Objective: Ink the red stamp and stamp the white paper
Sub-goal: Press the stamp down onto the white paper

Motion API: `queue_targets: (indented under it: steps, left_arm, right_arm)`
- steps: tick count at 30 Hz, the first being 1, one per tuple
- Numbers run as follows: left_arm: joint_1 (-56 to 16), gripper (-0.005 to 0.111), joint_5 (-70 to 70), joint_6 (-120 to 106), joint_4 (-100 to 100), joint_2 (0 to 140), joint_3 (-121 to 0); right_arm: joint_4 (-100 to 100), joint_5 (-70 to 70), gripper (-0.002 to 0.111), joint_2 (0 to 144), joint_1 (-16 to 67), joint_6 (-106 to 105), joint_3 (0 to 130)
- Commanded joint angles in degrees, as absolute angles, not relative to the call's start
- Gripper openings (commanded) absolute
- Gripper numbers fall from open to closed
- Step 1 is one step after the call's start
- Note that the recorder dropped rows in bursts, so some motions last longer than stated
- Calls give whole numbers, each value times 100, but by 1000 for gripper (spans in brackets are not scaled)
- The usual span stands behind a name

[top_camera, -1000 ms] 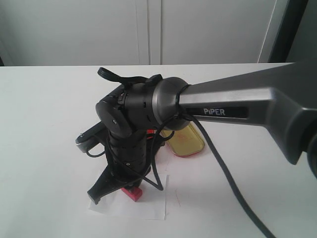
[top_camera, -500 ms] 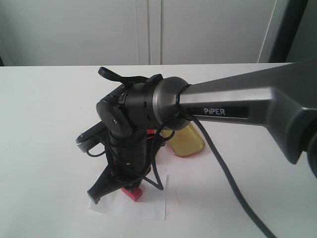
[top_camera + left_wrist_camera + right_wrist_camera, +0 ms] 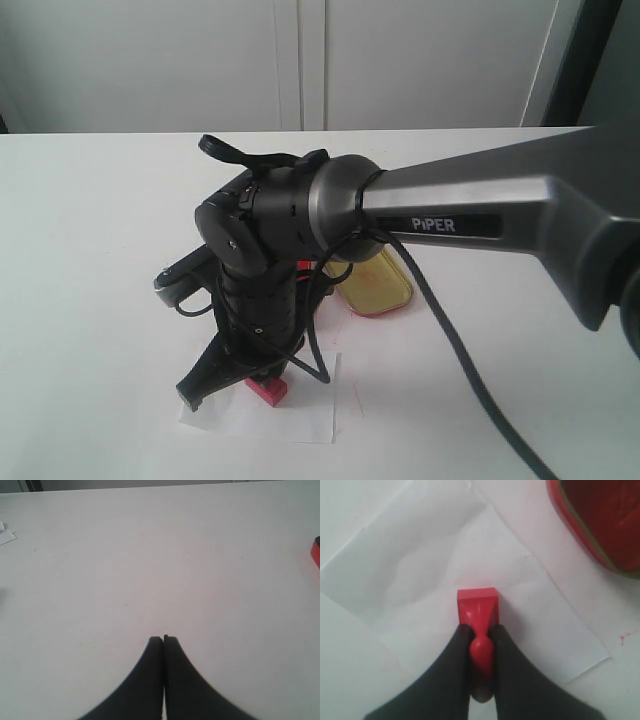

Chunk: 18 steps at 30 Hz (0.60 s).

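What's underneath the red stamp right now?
The white paper lies under the red stamp. Whether ink has printed there cannot be seen: the stamp's base covers that spot.

we see a grey arm (image 3: 500, 190) lettered "piper" (image 3: 432, 225) in white, a black wrist (image 3: 250, 235) left of that lettering, black cables (image 3: 455, 345) below it, and a black right gripper (image 3: 479, 632).

place: robot lab or test bench | landmark: bare white table (image 3: 100, 250) | over table: grey arm marked PIPER (image 3: 480, 215), loose black cable (image 3: 450, 340) | behind table: plain white cabinet doors (image 3: 300, 60) | behind table's right end: dark upright frame (image 3: 585, 50)
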State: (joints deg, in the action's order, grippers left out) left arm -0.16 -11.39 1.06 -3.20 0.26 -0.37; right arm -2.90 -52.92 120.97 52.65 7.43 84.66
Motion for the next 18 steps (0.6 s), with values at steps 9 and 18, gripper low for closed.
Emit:
queue_targets:
  steps: [9, 18]
  left_arm:
    - [-9, 0, -1116, 109, -343, 0, 0]
    - [-9, 0, -1116, 109, -343, 0, 0]
  right_arm:
    - [169, -5101, 0, 12549, 5303, 778, 8273]
    - [46, -4957, 0, 12408, 5303, 778, 8284]
